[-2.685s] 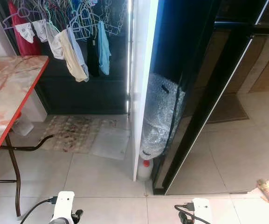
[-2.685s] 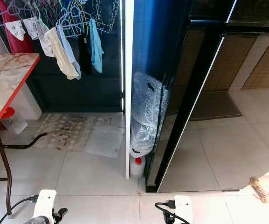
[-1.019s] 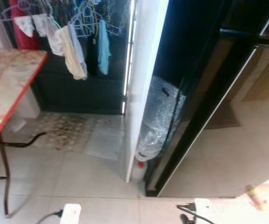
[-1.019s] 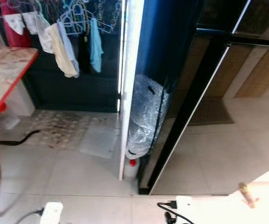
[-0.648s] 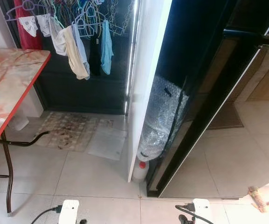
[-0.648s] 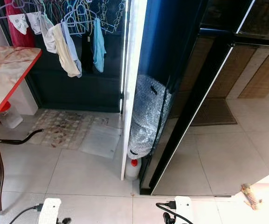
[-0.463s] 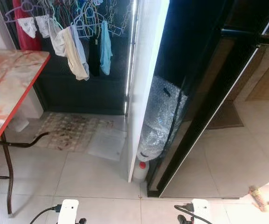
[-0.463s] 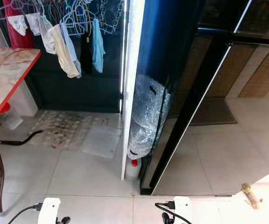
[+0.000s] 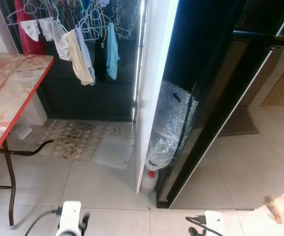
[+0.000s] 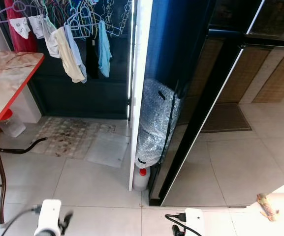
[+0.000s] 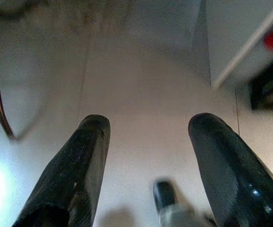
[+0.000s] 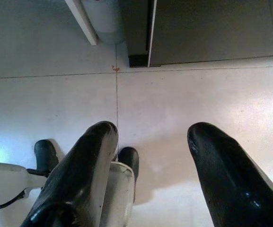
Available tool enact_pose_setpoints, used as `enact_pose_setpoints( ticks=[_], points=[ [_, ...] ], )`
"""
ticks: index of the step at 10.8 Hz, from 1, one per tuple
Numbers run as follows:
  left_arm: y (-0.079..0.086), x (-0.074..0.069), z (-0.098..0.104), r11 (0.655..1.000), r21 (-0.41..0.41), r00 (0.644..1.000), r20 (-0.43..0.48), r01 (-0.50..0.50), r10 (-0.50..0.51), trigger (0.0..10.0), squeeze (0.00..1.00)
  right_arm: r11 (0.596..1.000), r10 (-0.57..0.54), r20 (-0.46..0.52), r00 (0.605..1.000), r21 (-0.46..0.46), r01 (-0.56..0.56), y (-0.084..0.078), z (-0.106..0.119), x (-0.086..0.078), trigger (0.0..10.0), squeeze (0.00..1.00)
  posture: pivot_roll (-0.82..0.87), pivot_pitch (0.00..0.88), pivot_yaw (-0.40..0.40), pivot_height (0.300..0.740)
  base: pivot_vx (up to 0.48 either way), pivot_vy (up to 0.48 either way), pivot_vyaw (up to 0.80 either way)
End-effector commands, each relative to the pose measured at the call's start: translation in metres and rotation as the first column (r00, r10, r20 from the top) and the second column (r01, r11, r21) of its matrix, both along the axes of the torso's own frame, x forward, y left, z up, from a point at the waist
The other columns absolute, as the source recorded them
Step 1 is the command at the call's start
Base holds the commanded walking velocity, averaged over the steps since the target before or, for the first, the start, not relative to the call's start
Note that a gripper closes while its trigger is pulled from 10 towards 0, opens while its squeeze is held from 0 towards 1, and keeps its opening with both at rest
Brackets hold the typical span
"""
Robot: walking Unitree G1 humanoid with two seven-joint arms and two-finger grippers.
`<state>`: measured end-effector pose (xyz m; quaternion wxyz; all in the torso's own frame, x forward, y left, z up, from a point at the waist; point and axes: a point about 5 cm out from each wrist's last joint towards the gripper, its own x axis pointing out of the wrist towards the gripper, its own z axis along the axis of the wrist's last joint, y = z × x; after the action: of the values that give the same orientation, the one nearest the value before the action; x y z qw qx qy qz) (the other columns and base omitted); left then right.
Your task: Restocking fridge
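The tall black fridge (image 9: 240, 98) stands ahead on the right, seen from its side, doors shut and glossy. A white panel (image 9: 154, 88) runs up along its left side. Both arms hang low over the tiled floor; the white left wrist (image 9: 70, 220) and right wrist (image 9: 213, 221) sit at the bottom of the eye views. My left gripper (image 11: 148, 124) is open over bare tiles, nothing between its fingers. My right gripper (image 12: 153, 130) is open too, pointing down at the floor near the fridge's foot (image 12: 138, 59).
A bubble-wrap bag (image 9: 171, 125) is wedged between panel and fridge, above a red-capped bottle (image 9: 149, 179). A marble-topped table with a red edge (image 9: 9, 98) stands left, clothes on hangers (image 9: 78, 44) behind it, a mat (image 9: 78, 140) below. A small brush (image 9: 274, 209) lies far right.
The view has shifted slightly as the camera moved. The left wrist has swung a little and looks blurred. The fridge stays shut.
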<state>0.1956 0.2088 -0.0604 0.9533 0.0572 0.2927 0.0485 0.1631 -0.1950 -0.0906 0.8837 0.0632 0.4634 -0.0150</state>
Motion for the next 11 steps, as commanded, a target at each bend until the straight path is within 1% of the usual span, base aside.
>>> enact_pose_setpoints(
  ticks=[1, 2, 3, 4, 5, 6, 7, 8, 9, 10, 11],
  points=[
    [-0.001, -0.001, 0.003, 1.000, 0.019, 0.998, 0.059, -0.015, 0.014, 10.0, 0.00, 1.000, -0.027, 0.004, 1.000, -0.013, 0.028, -0.010, 0.001, -0.003, 10.0, 0.00, -0.07, 0.000, -0.087, 0.740, 0.000, 0.000, 0.00],
    [-0.002, 0.000, 0.005, 0.999, 0.036, 0.996, 0.090, -0.005, 0.001, 10.0, 0.00, 0.999, -0.029, 0.003, 1.000, -0.015, 0.029, -0.012, 0.001, -0.004, 10.0, 0.00, -0.07, 0.000, -0.091, 0.740, 0.000, 0.000, 0.00],
    [-0.002, 0.001, 0.011, 0.998, 0.063, 0.986, 0.167, -0.010, -0.001, 10.0, 0.00, 0.999, -0.026, 0.000, 1.000, -0.018, 0.026, -0.015, 0.000, -0.008, 10.0, 0.00, -0.06, 0.000, -0.095, 0.740, 0.000, 0.000, 0.00],
    [-0.003, 0.001, 0.014, 0.997, 0.072, 0.980, 0.198, -0.007, -0.007, 10.0, 0.00, 1.000, -0.024, -0.002, 1.000, -0.019, 0.024, -0.016, -0.001, -0.009, 10.0, 0.00, -0.06, 0.000, -0.100, 0.740, 0.000, 0.000, 0.00],
    [-0.013, 0.073, 0.113, 0.984, 0.179, 0.777, 0.615, 0.028, -0.134, 10.0, 0.00, 1.000, -0.017, -0.011, 1.000, -0.020, 0.017, -0.018, -0.002, -0.013, 10.0, 0.00, -0.06, 0.000, -0.103, 0.740, 0.000, 0.000, 0.00],
    [-0.018, 0.079, 0.153, 0.984, 0.171, 0.667, 0.726, 0.056, -0.164, 10.0, 0.00, 1.000, -0.014, -0.017, 1.000, -0.022, 0.014, -0.020, -0.002, -0.016, 10.0, 0.00, -0.05, 0.000, -0.106, 0.740, 0.000, 0.000, 0.00],
    [-0.021, 0.079, 0.160, 0.979, 0.190, 0.632, 0.750, 0.080, -0.197, 10.0, 0.00, 1.000, -0.009, -0.027, 1.000, -0.026, 0.009, -0.024, -0.003, -0.021, 10.0, 0.00, -0.05, 0.000, -0.108, 0.740, 0.000, 0.000, 0.00],
    [-0.025, 0.078, 0.162, 0.977, 0.191, 0.616, 0.760, 0.092, -0.207, 10.0, 0.00, 1.000, -0.012, -0.032, 0.999, -0.029, 0.011, -0.027, -0.003, -0.023, 10.0, 0.00, -0.05, 0.000, -0.108, 0.740, 0.000, 0.000, 0.00],
    [-0.024, 0.074, 0.164, 0.980, 0.181, 0.633, 0.751, 0.078, -0.189, 10.0, 0.00, 0.999, -0.015, -0.038, 0.999, -0.031, 0.014, -0.029, -0.003, -0.024, 10.0, 0.00, -0.06, 0.000, -0.106, 0.740, 0.000, 0.000, 0.00],
    [-0.022, 0.067, 0.173, 0.979, 0.192, 0.639, 0.745, 0.066, -0.189, 10.0, 0.00, 0.999, -0.017, -0.041, 0.999, -0.034, 0.016, -0.029, -0.003, -0.023, 10.0, 0.00, -0.06, 0.000, -0.106, 0.740, 0.000, 0.000, 0.00],
    [-0.020, 0.062, 0.188, 0.919, 0.384, 0.593, 0.721, 0.090, -0.359, 10.0, 0.00, 0.999, -0.017, -0.042, 0.999, -0.035, 0.015, -0.025, -0.003, -0.018, 10.0, 0.00, -0.06, 0.000, -0.107, 0.740, 0.000, 0.000, 0.00]
  ],
)
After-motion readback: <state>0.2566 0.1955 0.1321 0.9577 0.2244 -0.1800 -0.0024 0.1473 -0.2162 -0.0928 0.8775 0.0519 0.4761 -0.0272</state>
